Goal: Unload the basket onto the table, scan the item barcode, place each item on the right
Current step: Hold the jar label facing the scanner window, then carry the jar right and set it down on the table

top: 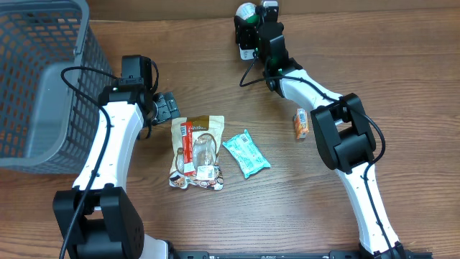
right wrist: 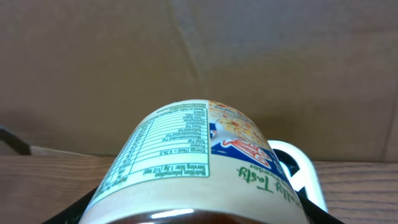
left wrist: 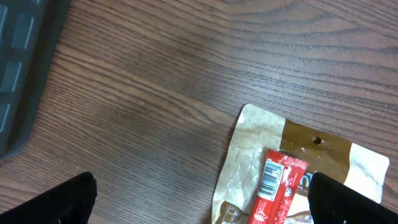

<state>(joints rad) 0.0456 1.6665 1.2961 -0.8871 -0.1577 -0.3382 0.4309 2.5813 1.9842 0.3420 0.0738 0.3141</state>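
Overhead | right gripper (top: 249, 20) clamped on round paper-labelled cup (right wrist: 186, 155) | left gripper (top: 174, 108) apart over wood-grain table (top: 374, 65)

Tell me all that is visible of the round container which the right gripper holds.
The container is round, with a pale glossy label: a nutrition panel, a blue and red logo, green script. The print reads upside down in the wrist view. The right gripper holds it by its sides at the far side of the table. No barcode shows.
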